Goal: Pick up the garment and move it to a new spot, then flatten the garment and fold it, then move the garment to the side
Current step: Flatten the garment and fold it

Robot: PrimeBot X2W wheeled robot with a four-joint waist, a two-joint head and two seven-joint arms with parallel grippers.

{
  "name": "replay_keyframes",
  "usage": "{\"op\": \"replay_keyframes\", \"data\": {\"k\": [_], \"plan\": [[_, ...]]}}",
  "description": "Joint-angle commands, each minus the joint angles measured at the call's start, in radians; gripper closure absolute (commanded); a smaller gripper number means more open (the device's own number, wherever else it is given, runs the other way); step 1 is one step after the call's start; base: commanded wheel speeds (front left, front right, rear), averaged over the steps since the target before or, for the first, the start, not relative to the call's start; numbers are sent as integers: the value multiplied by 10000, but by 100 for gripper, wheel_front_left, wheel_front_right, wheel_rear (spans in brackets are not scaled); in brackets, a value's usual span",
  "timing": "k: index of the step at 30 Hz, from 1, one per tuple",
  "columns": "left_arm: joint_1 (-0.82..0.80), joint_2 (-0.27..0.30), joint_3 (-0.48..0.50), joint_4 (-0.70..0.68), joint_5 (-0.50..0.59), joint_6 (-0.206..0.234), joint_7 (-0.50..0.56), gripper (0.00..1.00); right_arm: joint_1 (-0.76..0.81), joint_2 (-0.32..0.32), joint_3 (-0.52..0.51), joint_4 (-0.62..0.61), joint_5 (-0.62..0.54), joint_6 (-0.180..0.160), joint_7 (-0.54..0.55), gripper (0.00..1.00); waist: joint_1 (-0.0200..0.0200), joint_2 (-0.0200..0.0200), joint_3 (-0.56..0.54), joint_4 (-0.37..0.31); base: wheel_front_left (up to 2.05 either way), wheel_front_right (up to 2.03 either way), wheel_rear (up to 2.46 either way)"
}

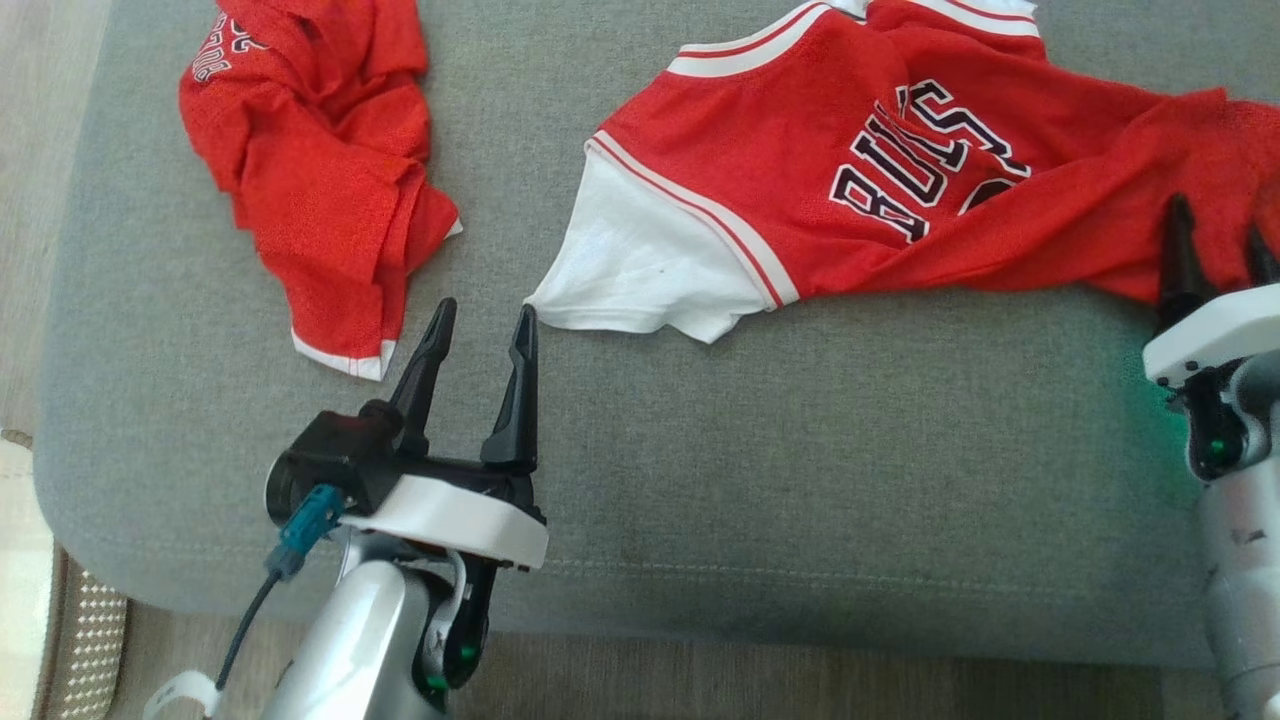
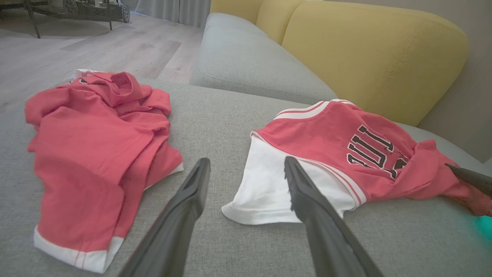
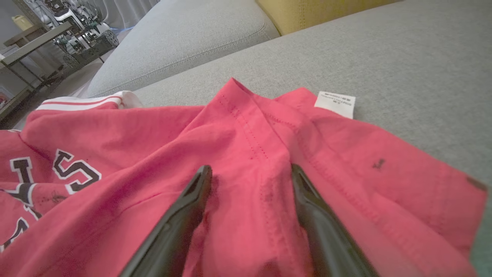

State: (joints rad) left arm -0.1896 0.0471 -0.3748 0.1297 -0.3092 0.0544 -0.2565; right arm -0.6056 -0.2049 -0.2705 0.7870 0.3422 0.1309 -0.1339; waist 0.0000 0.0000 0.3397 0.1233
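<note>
A red jersey (image 1: 900, 170) with black-and-white lettering and a white sleeve (image 1: 640, 260) lies spread across the grey cushion. It also shows in the left wrist view (image 2: 326, 142). My left gripper (image 1: 485, 310) stands open just in front of the white sleeve's corner, with nothing between its fingers (image 2: 246, 161). My right gripper (image 1: 1218, 218) is open at the jersey's right end. Its fingers straddle a raised fold of red cloth (image 3: 246, 127) near the hem and a white label (image 3: 335, 103), and its jaws stand apart without pinching the fold.
A second red garment (image 1: 320, 170) lies crumpled at the cushion's left (image 2: 96, 154). The grey sofa seat (image 1: 800, 450) ends at a front edge near my arms. Yellow backrests (image 2: 369, 50) rise behind it. Wooden floor (image 2: 96, 46) and a dark frame lie beyond.
</note>
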Motion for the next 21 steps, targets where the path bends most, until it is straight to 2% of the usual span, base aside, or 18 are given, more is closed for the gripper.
{"op": "replay_keyframes", "data": {"k": [1,7,15,16,18,19,21], "plan": [[-289,31,288,-283,62,65,-53,0,-263,-166,344,-249,137,-2,-167,0,0,0,-9,-21,0,0,0],[-291,31,259,-226,68,40,-53,0,-217,-373,915,-375,545,-2,-362,0,0,0,-42,-28,0,0,0],[-279,31,238,-217,34,39,-53,0,-256,-645,1177,-209,879,-2,-424,0,0,0,-70,75,0,0,0],[-274,31,238,-215,30,43,-53,0,-267,-664,1185,-167,903,-2,-423,11,0,0,-74,87,0,0,0],[-274,31,240,-213,22,50,-53,0,-296,-691,1206,-77,935,-2,-411,65,0,0,-78,104,0,0,0],[-276,31,242,-212,17,56,-53,0,-307,-722,1244,-31,895,-2,-405,98,0,0,-82,110,0,0,0],[-283,31,248,-209,10,67,-53,0,-328,-793,1308,68,726,-2,-465,100,0,0,-92,109,0,0,0]]}}
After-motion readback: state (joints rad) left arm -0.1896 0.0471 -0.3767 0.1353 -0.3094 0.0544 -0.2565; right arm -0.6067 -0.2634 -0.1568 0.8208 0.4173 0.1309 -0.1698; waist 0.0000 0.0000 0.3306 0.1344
